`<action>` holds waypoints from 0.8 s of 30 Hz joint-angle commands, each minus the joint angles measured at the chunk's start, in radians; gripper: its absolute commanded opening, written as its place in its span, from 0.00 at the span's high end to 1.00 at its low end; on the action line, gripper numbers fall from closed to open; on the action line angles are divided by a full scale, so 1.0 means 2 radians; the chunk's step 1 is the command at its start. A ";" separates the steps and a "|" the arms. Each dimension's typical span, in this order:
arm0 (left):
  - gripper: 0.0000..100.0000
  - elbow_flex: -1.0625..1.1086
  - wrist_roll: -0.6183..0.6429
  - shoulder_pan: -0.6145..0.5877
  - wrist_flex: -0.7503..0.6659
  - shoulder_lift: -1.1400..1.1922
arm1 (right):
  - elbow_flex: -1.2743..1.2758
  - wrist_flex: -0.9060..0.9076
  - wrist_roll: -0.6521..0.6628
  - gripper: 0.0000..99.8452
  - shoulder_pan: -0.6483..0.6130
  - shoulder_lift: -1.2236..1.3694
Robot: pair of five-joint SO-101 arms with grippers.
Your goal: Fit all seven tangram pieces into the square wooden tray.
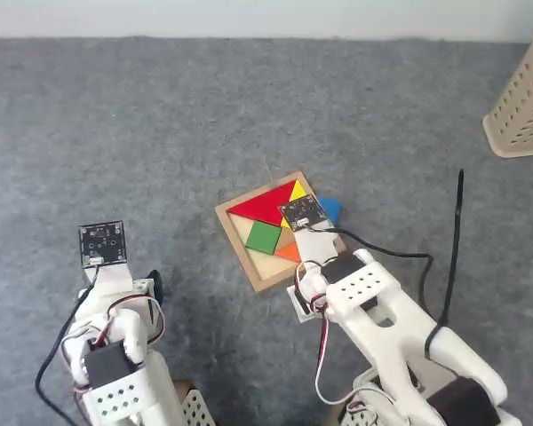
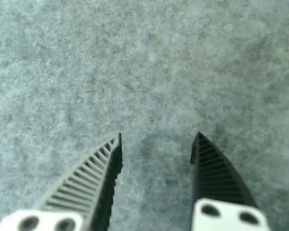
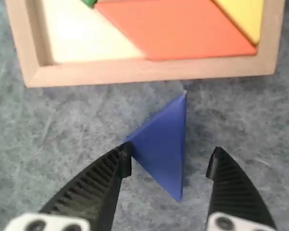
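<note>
Closely over the table, the right tool (image 3: 172, 154) stands with its two black ribbed fingers (image 3: 103, 180) apart, one on each side of the blue triangle (image 3: 161, 144). One finger is against a corner of this flat, smooth piece, and the other finger is a little apart from its straight edge. The blue triangle lies on the grey, felt-like cover of the table (image 3: 48, 144), outside the tray (image 3: 149, 72), with its sharp tip pointing at the outer wall of the tray, just beside it. The tray is square, of light wood, with a raised rim. Inside it lie an orange piece and a yellow piece, edge to edge. The high view shows also a red triangle (image 1: 265, 206) and a green square (image 1: 263, 237) in the tray. The left tool (image 2: 158, 137) is well apart from the tray, its toothed fingers also apart with nothing between them, above the bare rough grey cover. A cream plastic basket (image 1: 524, 98) with small holes stands at the far edge of the table.
</note>
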 commanded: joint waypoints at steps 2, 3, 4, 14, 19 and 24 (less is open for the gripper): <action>0.77 -0.003 0.005 0.001 0.002 -0.005 | 0.016 -0.021 0.007 0.74 -0.003 -0.013; 0.77 -0.003 0.005 0.001 0.002 -0.005 | 0.025 -0.034 0.007 0.74 -0.003 -0.013; 0.77 -0.003 0.005 0.001 0.002 -0.005 | 0.032 -0.047 0.007 0.74 -0.003 -0.013; 0.77 -0.003 0.005 0.001 0.002 -0.005 | 0.039 -0.057 0.008 0.74 0.000 -0.035; 0.77 -0.003 0.005 0.001 0.002 -0.005 | 0.042 -0.057 0.008 0.78 0.000 -0.041; 0.77 -0.003 0.005 0.001 0.002 -0.005 | 0.039 -0.063 0.006 0.85 0.000 -0.046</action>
